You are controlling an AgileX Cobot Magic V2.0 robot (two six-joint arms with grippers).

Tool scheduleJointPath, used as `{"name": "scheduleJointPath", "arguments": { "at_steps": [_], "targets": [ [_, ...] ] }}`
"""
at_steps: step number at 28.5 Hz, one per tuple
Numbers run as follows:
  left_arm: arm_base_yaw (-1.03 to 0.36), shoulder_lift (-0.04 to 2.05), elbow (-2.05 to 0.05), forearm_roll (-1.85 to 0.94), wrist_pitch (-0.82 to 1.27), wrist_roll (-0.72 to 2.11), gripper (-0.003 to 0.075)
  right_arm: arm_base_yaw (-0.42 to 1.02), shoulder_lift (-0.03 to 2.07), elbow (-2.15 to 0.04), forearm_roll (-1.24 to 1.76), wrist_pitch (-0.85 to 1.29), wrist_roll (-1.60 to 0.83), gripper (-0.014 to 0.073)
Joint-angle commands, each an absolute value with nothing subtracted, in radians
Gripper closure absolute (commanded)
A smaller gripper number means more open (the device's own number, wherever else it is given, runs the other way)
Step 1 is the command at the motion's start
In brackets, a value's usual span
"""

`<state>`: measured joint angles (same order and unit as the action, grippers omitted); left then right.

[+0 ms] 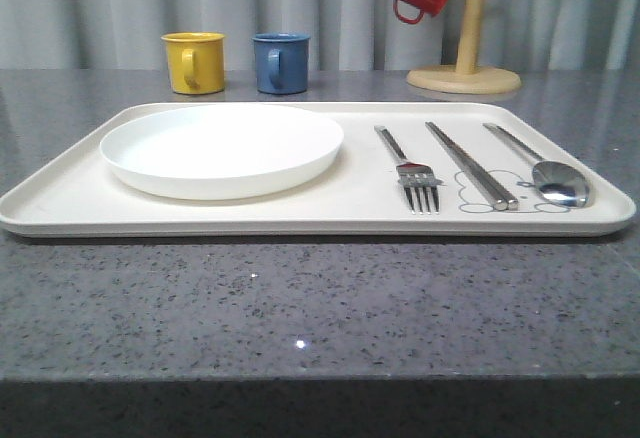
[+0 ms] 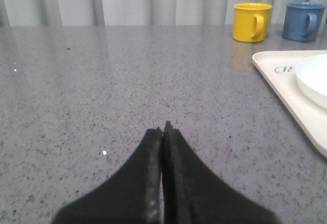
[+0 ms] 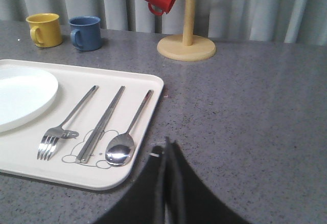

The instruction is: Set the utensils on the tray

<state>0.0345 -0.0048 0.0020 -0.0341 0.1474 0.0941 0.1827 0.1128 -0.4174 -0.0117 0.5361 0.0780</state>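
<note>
Fork [image 1: 412, 169], chopsticks [image 1: 470, 164], spoon [image 1: 548, 171] on tray [image 1: 60, 198]

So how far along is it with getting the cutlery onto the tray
It looks finished. The shiny steel fork, the flat steel chopsticks and the oval-bowled steel spoon all lie side by side on the cream rectangular tray, right of the round white plate. Nothing is in hand: the left gripper and right gripper are both shut and empty over the grey countertop. No utensil looks left.
</note>
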Motion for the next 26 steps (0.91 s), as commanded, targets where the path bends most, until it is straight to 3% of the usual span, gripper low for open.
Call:
{"name": "scheduleJointPath", "arguments": {
  "at_steps": [1, 26],
  "targets": [
    [0.034, -0.029, 0.005, -0.05, 0.071, 0.084, 0.0738, 0.18, 0.124, -0.442, -0.024, 0.453, 0.068, 0.0662],
    [0.034, -0.029, 0.005, -0.05, 0.073, 0.084, 0.0738, 0.179, 0.124, -0.442, -0.067, 0.452, 0.068, 0.0662]
  ]
}}
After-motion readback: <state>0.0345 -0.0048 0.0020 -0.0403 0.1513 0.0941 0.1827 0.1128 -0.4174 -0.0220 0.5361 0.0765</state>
